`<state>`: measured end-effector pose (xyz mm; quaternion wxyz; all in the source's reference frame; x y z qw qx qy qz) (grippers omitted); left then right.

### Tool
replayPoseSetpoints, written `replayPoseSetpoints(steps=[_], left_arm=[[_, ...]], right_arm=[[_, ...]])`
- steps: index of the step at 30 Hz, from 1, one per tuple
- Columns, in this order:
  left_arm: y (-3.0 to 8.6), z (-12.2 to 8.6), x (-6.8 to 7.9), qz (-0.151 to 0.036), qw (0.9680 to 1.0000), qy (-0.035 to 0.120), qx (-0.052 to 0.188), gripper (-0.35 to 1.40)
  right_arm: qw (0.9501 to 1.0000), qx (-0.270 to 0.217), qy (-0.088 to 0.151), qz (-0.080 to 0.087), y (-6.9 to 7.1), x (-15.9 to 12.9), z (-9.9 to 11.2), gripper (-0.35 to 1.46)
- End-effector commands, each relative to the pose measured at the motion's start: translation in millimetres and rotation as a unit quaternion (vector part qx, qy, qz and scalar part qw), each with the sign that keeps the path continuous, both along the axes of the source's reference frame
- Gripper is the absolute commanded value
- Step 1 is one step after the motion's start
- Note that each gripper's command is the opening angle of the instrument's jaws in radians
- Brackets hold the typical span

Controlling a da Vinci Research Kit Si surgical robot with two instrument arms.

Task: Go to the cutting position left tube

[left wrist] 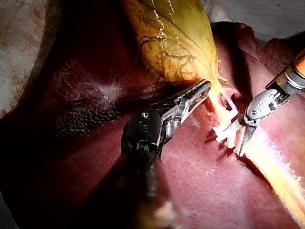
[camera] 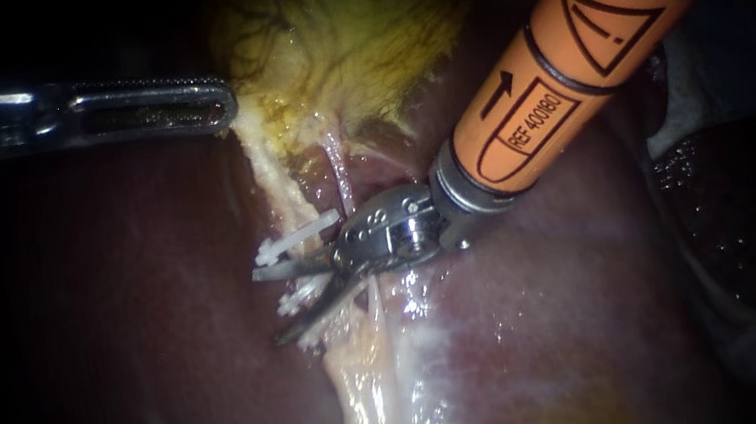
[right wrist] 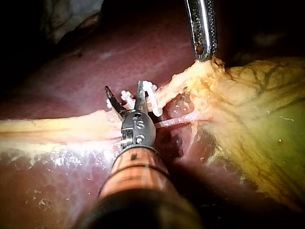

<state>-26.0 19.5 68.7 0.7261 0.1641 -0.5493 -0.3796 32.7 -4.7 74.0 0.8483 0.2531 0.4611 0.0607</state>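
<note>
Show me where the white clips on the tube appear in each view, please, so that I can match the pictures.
Endoscope view: the white clips sit just left of centre, at the right instrument's open jaws.
Left wrist view: the clips lie ahead of the left instrument, beside the right instrument.
Right wrist view: the clips stand at the right instrument's open jaws.
Shared landmark: the yellow gallbladder near them.

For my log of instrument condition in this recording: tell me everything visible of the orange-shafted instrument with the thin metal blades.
The right instrument enters from the upper right: an orange shaft with black markings, a steel collar, a shiny metal wrist, then two thin pointed blades. The blades stand open, straddling the pale yellowish clipped tube, with a white plastic clip between them. Whether they touch the tube cannot be told. Glistening dark red liver lies beneath.
</note>
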Motion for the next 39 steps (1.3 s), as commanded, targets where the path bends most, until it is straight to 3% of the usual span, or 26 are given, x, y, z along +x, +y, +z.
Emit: replayPoseSetpoints(steps=[1, 7, 15, 19, 22, 32, 39], left_arm=[[0.0, 0.0, 0.0, 0.0, 1.0, 0.0, 0.0, -0.35], [0.0, 0.1, 0.0, 0.001, 1.0, 0.001, 0.0, -0.35], [0.1, 0.2, 0.1, 0.001, 1.0, 0.001, 0.0, -0.35], [0.1, 0.2, 0.1, 0.001, 1.0, 0.001, 0.0, -0.35], [0.1, 0.2, 0.1, 0.001, 1.0, 0.001, 0.0, -0.35], [0.1, 0.3, 0.1, 0.001, 1.0, 0.001, 0.0, -0.35], [0.0, 0.3, 0.1, 0.001, 1.0, 0.001, 0.0, -0.35]], right_arm=[[1.0, 0.001, 0.0, 0.0, 0.1, -0.1, -0.2, 0.67], [1.0, 0.003, 0.004, -0.001, 0.6, -0.8, -1.8, 0.72], [0.9991, 0.038, 0.013, 0.014, 2.4, -3.8, -5.9, 0.7], [0.9981, 0.059, 0.018, 0.007, 2.9, -5.4, -6.9, 0.69], [0.9962, 0.084, 0.021, -0.009, 3.0, -6.3, -6.7, 0.67], [0.992, 0.125, 0.008, -0.01, 3.3, -7.6, -4.0, 0.64], [0.9867, 0.162, -0.001, -0.013, 3.1, -7.9, -0.9, 0.65]])
